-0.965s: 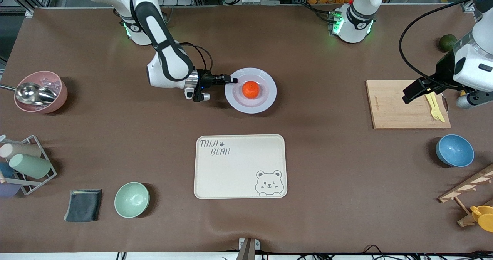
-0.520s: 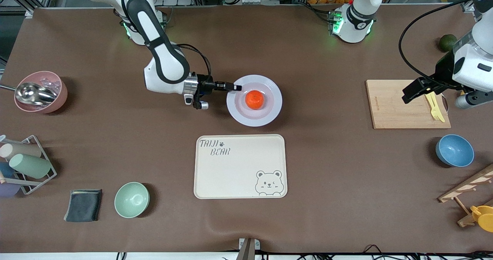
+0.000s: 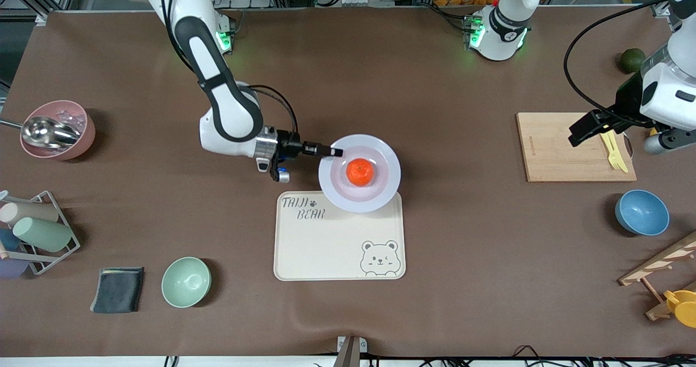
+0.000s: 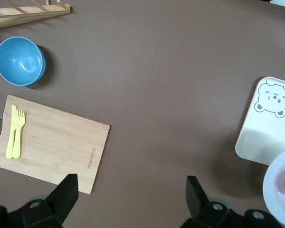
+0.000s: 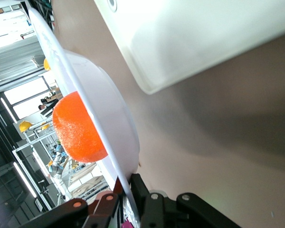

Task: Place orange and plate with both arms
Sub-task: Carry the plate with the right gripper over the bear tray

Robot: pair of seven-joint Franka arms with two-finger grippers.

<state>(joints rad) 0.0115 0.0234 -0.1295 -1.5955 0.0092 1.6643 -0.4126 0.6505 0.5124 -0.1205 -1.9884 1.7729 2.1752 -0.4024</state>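
The pale plate (image 3: 380, 192) hangs in the air with the orange (image 3: 360, 172) resting in its middle. My right gripper (image 3: 333, 151) is shut on the plate's rim at the side toward the right arm's end. The plate overlaps the edge of the cream bear tray (image 3: 337, 247) that lies farthest from the front camera. In the right wrist view the plate's rim (image 5: 115, 161) runs between the fingers, with the orange (image 5: 78, 128) on one side and the tray's corner (image 5: 180, 47) on the other. My left gripper (image 4: 132, 197) stands open over bare table beside the wooden cutting board (image 3: 565, 149).
A yellow fork and knife (image 3: 613, 150) lie on the cutting board. A blue bowl (image 3: 641, 212), a green bowl (image 3: 186, 281), a pink bowl with a scoop (image 3: 57, 129), a cup rack (image 3: 35, 234), a dark cloth (image 3: 118, 290) and a dark green fruit (image 3: 632, 60) sit around the edges.
My right gripper has carried the plate and orange nearer to the front camera, from bare table to over the tray's edge. The left arm has not moved.
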